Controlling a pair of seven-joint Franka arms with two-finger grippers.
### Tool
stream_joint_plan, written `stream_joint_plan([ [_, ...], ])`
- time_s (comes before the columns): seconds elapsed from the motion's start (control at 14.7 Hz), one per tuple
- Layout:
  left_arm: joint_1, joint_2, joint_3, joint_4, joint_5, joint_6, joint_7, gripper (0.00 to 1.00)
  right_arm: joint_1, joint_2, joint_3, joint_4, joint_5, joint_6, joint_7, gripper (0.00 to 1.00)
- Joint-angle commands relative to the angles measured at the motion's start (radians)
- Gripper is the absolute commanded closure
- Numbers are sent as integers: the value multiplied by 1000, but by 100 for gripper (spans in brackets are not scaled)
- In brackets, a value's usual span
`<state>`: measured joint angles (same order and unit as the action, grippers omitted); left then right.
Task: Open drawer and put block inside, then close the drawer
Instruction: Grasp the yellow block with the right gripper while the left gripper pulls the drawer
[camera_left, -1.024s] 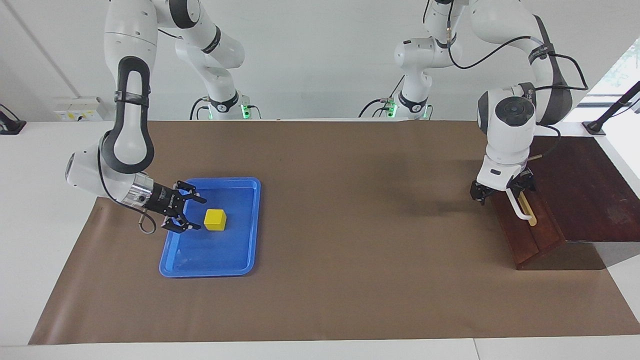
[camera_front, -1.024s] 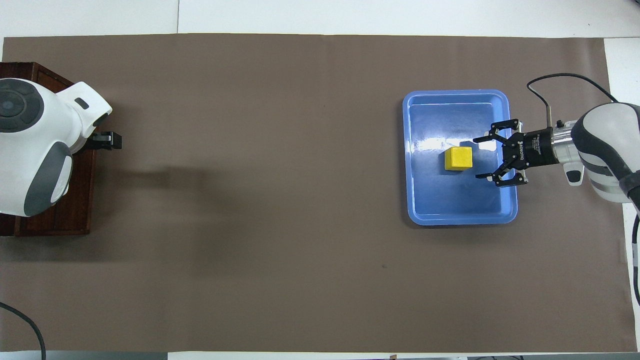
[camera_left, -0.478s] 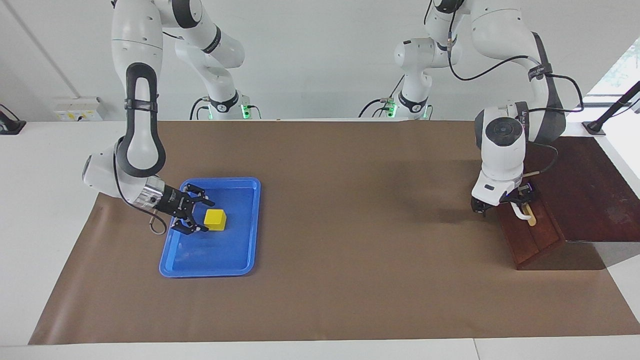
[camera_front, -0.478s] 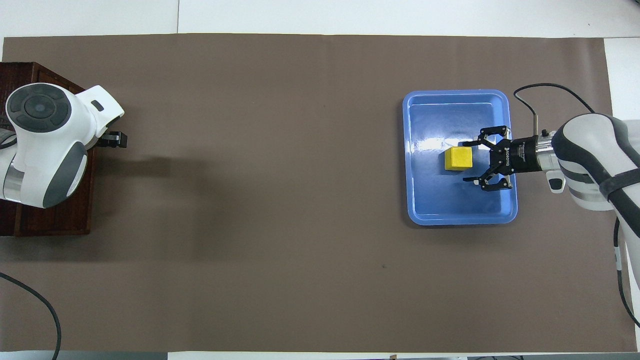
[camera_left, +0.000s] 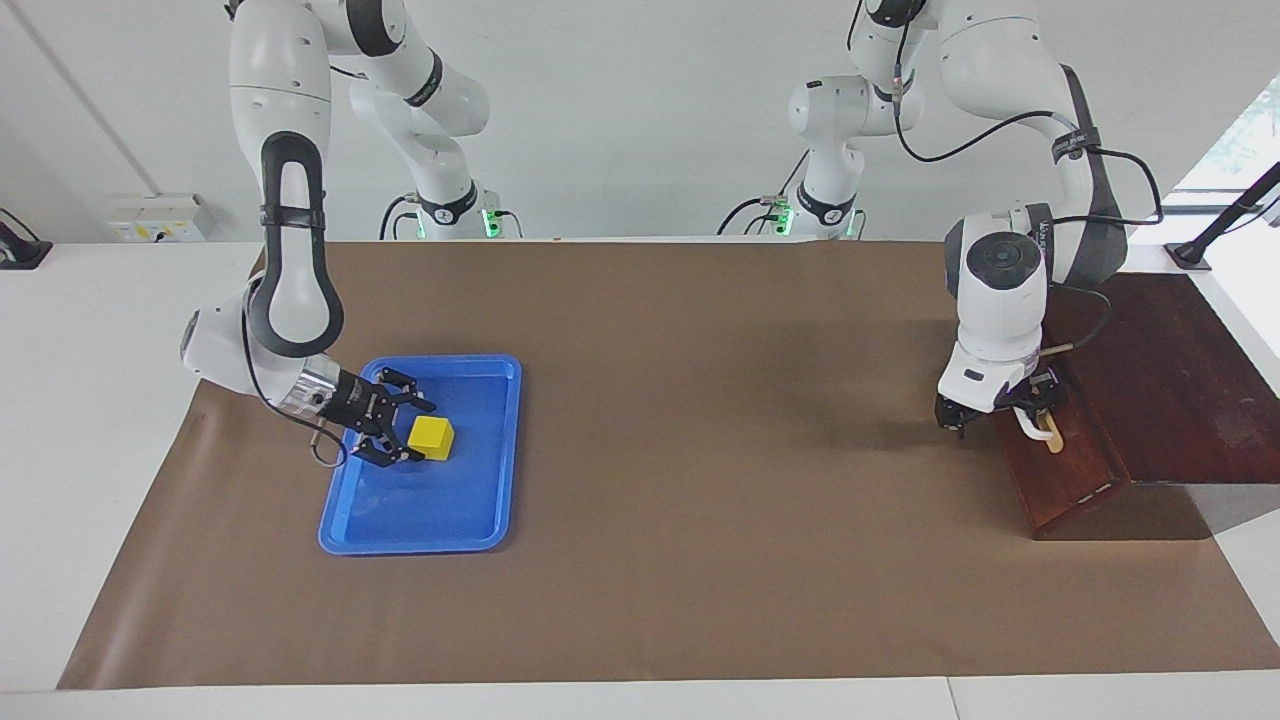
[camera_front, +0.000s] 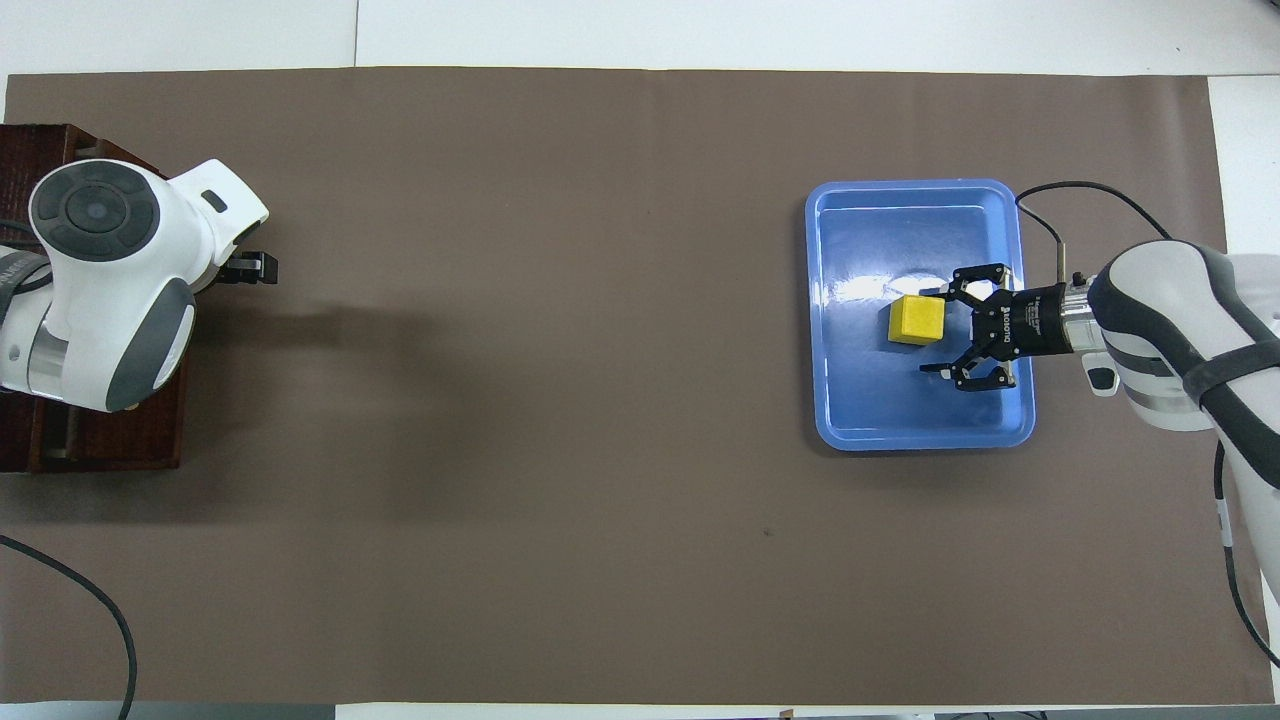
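The yellow block (camera_left: 433, 438) lies in the blue tray (camera_left: 480, 500) toward the right arm's end of the table; it also shows in the overhead view (camera_front: 915, 318). My right gripper (camera_left: 418, 433) is open and low in the tray, its fingertips on either side of the block's edge; it shows in the overhead view too (camera_front: 933, 330). My left gripper (camera_left: 1030, 410) is at the white handle (camera_left: 1038, 430) of the drawer (camera_left: 1065, 468) and is wide open. A thin pale line shows at the drawer front's edge. In the overhead view the left arm hides most of the drawer.
The dark reddish-brown box (camera_left: 1180, 380) stands at the left arm's end of the table, also in the overhead view (camera_front: 110, 440). A brown mat (camera_left: 700, 400) covers the table. A cable (camera_front: 60, 600) lies near the left arm's corner.
My right gripper has moved down and in toward the block until its open fingers flank it. My left gripper has moved toward the table's middle with the handle, and the drawer front has come out slightly.
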<state>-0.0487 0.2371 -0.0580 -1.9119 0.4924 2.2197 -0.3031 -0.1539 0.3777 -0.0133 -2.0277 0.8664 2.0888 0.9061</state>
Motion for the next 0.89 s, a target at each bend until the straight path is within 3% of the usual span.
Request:
stream_joint_plan([
  [0.0,-42,16,4,8,-25,6,-57,0,-6,-25,3,-31,29,20,-53,17],
  [0.2,-54,16,4,4,-25,9,-85,0,-7,-25,3,-31,29,14,-85,39],
  [0.41,-60,16,3,2,-26,9,-97,0,-9,-26,3,-29,29,8,-95,77],
  [0.48,-68,16,3,2,-26,9,-100,0,-7,-26,3,-26,29,5,-104,98],
  [0.82,-85,18,1,4,-57,11,-120,0,-4,-23,3,-13,28,7,-115,100],
])
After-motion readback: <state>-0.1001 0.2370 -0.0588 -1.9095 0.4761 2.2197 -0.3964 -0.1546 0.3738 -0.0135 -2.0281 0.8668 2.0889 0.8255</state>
